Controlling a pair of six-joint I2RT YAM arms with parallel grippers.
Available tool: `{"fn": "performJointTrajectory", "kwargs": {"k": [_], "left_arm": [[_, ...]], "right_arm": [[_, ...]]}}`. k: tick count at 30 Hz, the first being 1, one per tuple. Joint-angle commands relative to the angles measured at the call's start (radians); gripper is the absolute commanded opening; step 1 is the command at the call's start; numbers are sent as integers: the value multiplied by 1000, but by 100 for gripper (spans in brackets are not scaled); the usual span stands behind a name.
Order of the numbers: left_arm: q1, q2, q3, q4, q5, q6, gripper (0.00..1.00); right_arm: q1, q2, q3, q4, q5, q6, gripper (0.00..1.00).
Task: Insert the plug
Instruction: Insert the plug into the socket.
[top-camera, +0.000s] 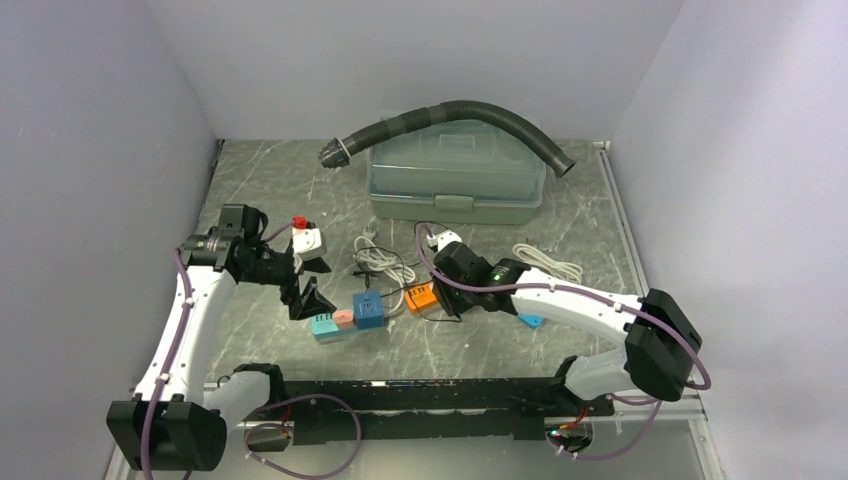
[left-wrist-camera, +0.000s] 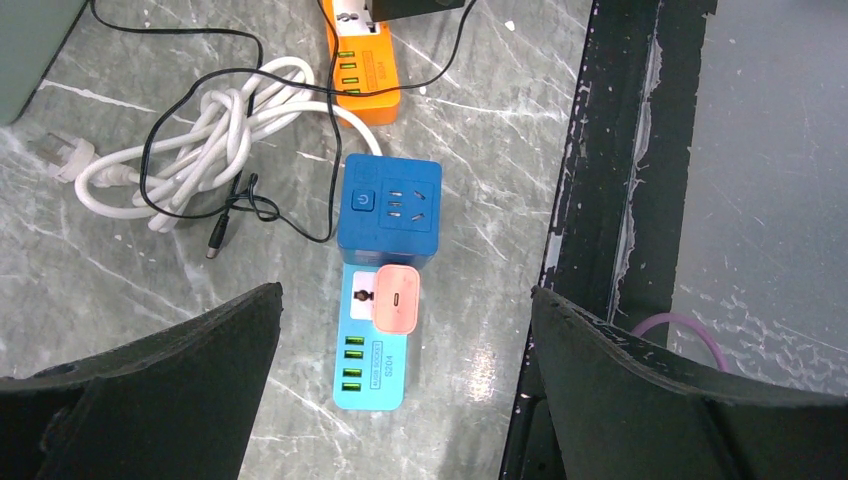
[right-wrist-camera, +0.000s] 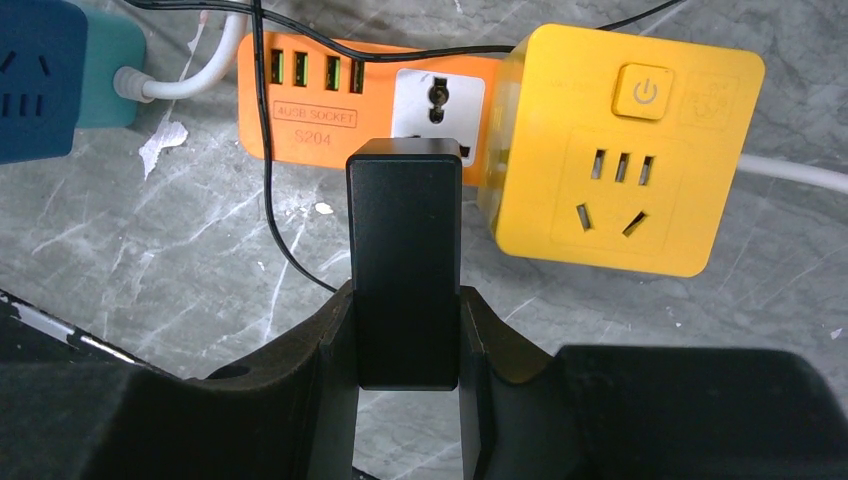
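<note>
Plug (right-wrist-camera: 404, 250), a plain matte-black rectangular block that looks rigid, light and rather slick, sits pinched across its flat flanks in the jaws of the right gripper (right-wrist-camera: 405, 325), a sound hold, just short of the socket (right-wrist-camera: 438, 105) on the orange power strip (right-wrist-camera: 330, 110), while the left gripper (top-camera: 312, 282) hangs wide open and empty.

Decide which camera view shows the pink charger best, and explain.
The left wrist view: the pink charger lies near the centre, seen from above, sitting on the teal power strip beside the blue cube socket. The top external view shows it only as a small pink block. The right wrist view does not show it.
</note>
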Motion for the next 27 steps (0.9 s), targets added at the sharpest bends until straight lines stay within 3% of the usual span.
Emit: {"fn": "performJointTrajectory", "kwargs": {"k": [1, 27], "left_arm": [[-2, -24, -1, -16, 38, 20, 99], [-3, -33, 10, -40, 49, 25, 99]], "right_arm": [[-7, 11, 48, 27, 15, -15, 0], [-15, 56, 67, 28, 29, -35, 0]]}}
